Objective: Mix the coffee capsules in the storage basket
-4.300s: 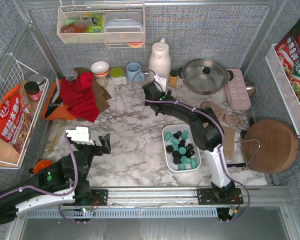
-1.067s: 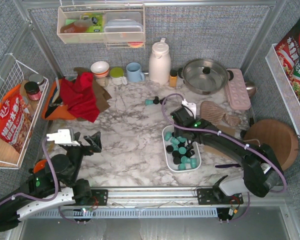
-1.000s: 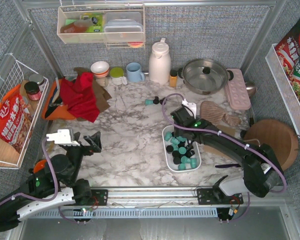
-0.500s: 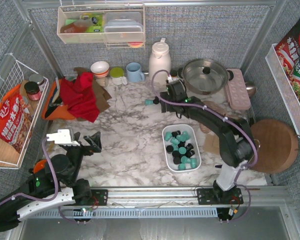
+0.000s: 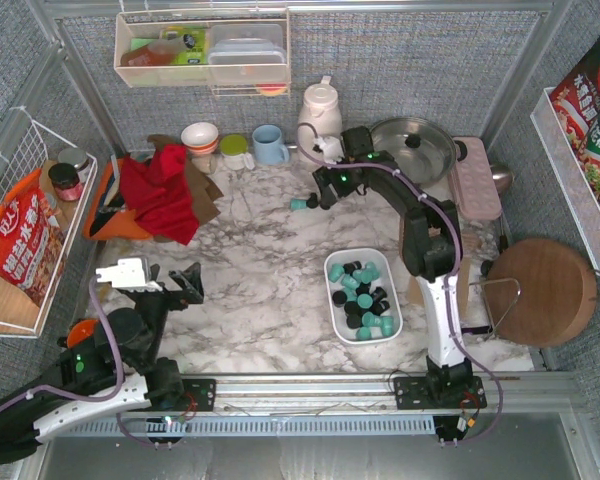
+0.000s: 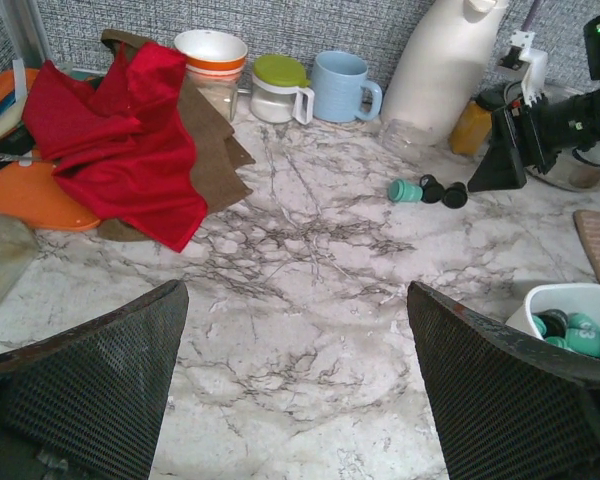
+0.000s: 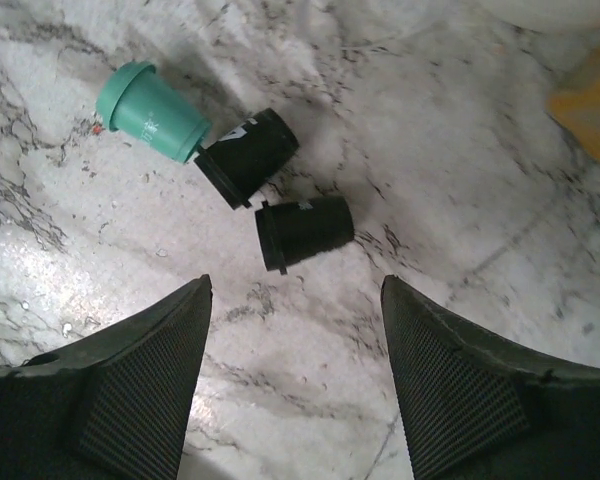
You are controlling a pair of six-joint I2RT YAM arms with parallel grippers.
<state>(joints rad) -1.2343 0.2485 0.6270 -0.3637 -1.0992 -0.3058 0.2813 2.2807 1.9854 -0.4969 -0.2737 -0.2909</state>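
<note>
Marble surface [image 5: 260,260], clutter along the back, and your right end effector [image 7: 295,288] hangs released, jaws spread, poised over three stray capsules [image 7: 245,156] near the thermos [image 5: 320,105]: one teal touching a black, another black just beside them. Nothing held. I'd take the lone black [image 7: 304,232]: straddle its body square across the sides so it can't roll out, drop low, close gently. Left end effector [image 6: 295,290] gapes wide, empty, well apart at the near left. The basket [image 5: 329,288] sits near the right arm's base, holding a heap of capsules [image 5: 363,297], teal and black jumbled together.
</note>
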